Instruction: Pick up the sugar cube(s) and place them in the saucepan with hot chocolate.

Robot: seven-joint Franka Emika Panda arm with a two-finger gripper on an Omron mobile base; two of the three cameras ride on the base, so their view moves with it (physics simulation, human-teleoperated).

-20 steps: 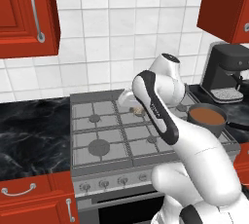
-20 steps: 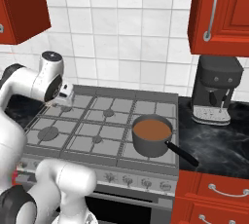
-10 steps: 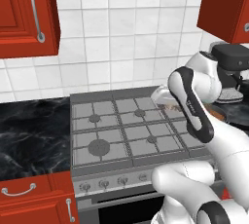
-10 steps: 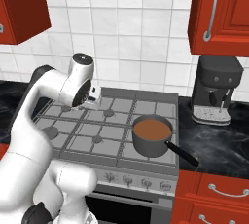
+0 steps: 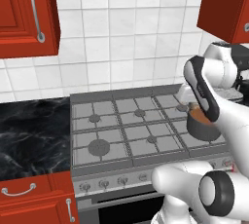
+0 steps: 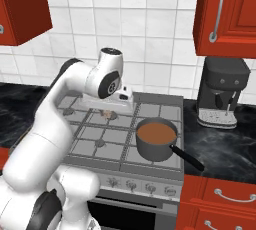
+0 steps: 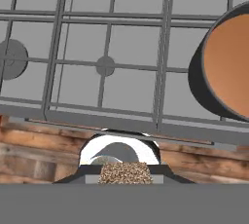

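Pinching a speckled brown sugar cube [image 7: 126, 173] in the gripper [image 7: 126, 177], hovering over the stove [image 7: 121, 91] beside the saucepan [image 7: 226, 67]. Likely handling light, rigid, crumbly; gripping gently across flat faces.

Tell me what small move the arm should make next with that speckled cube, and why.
Probably carry it sideways until it hangs over the saucepan, then open. In the hand view the gripper is shut on a speckled brown sugar cube, but the stove grate lies below it and the hot chocolate sits off to one side, so releasing now would likely miss.
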